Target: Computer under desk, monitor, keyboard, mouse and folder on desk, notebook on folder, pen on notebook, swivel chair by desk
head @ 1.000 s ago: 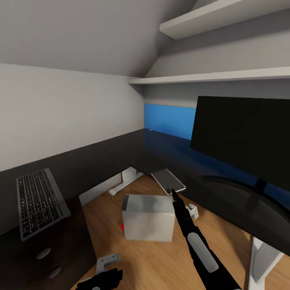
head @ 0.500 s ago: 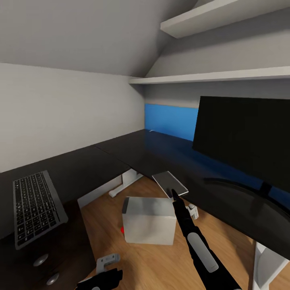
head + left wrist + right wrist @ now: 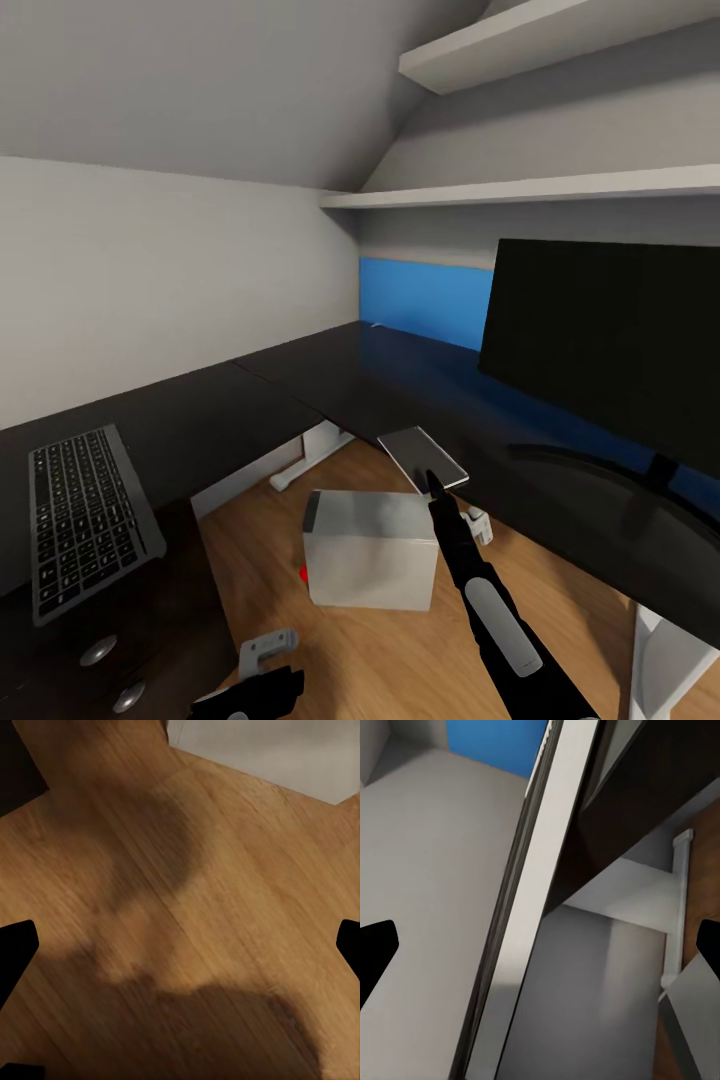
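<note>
The right arm [image 3: 495,610] is long, thin and shiny black, with a light grey oval patch on top. The left arm [image 3: 255,690] is black with a small grey bracket. Black fingers [image 3: 16,949] have flat tips.

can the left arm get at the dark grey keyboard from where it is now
Probably yes. The slim dark grey keyboard lies on the black desktop on the robot's left, with nothing on it. The left gripper hangs low over the wooden floor, so it must rise first.
</note>
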